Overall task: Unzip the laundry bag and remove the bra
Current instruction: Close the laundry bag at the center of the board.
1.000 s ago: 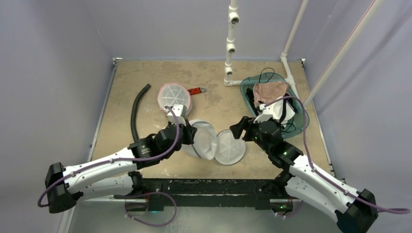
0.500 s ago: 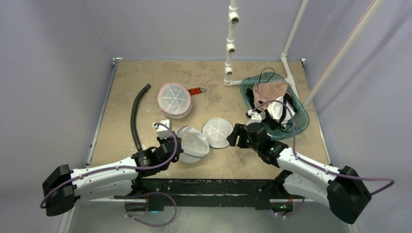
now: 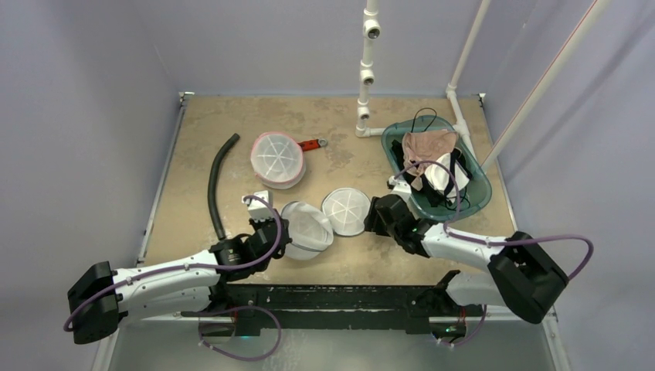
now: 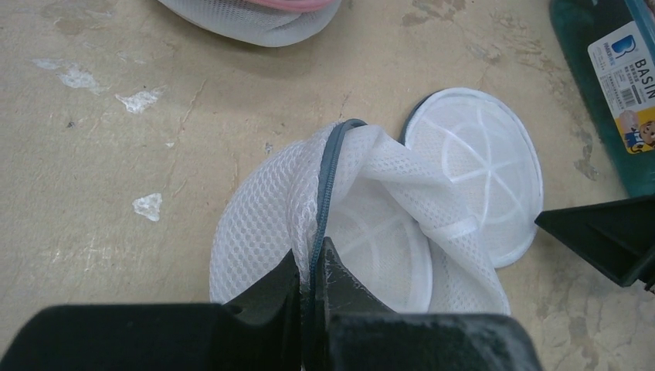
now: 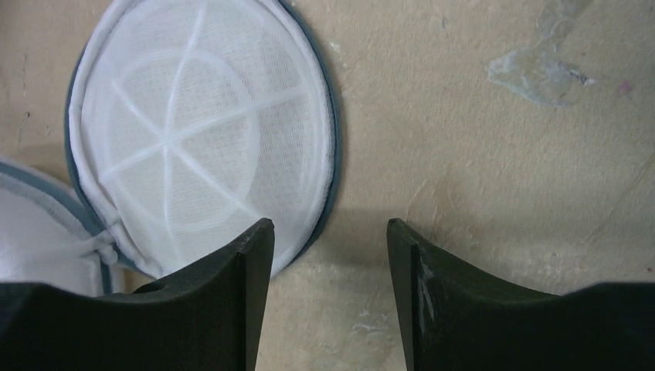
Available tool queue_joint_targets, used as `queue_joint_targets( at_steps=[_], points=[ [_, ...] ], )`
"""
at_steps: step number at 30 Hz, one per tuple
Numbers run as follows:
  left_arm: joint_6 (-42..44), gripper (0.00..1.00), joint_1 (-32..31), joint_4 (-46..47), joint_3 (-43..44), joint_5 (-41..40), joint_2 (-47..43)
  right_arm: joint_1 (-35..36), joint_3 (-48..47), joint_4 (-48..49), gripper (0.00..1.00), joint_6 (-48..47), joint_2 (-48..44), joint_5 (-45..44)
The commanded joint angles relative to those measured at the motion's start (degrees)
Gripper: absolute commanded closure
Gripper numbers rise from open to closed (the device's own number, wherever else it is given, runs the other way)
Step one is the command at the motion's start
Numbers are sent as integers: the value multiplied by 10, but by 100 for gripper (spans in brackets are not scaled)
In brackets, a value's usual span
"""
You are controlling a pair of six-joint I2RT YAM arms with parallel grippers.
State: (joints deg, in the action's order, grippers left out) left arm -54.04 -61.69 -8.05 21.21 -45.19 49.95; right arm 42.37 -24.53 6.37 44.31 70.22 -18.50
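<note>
At the near middle of the desk [image 3: 232, 116]: left end effector [image 4: 313, 287] closed, jaws pinched tight on the grey zip [image 4: 328, 178] edge of the white mesh laundry bag [image 4: 263, 224]. The bag's mouth gapes upward. Mesh is bunched and folded over a pale disc inside.

Right end effector [image 5: 328, 232] open, jaws spread, nothing between them. It is low over bare desk, just beside the rim of the round white mesh panel [image 5: 193, 139]. The panel lies flat and joins the bag at its left edge. One finger [image 5: 251, 263] overlaps the panel's near rim; contact cannot be told.

Bag and panel lie between the two end effectors.

Outward, right: teal plastic basin [image 3: 473, 201] holding a heap of beige, black and white garments [image 3: 429, 147]. Which of them is the bra cannot be told.

Outward, far left: second round mesh bag with pink rim [image 3: 276, 159], a small red piece [image 3: 310, 144] beside it, and a curved black hose [image 3: 218, 182].

Far edge: white pipe frame [image 3: 365, 77], upright.
</note>
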Motion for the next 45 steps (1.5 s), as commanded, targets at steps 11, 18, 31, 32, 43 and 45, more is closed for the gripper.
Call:
queue_joint_targets(
  at_steps=[11,18,31,32,43,45],
  points=[
    [0,100,-3,-41,23,-1,-13,0,-66,36,82,18,149,-21],
    [11,100,-3,-41,28,8,-1,0,-69,4,100,4,75,-51],
    [75,100,-3,35,77,15,101,12,-165,-57,100,-210,-203,-36],
    [79,100,-3,40,87,15,114,26,-176,-62,100,-216,-200,-31],
    [80,100,-2,57,141,-16,197,303,-224,-123,100,-228,-101,-280],
    [72,100,-2,47,143,-19,196,316,-214,-105,100,-233,-104,-275]
  ],
)
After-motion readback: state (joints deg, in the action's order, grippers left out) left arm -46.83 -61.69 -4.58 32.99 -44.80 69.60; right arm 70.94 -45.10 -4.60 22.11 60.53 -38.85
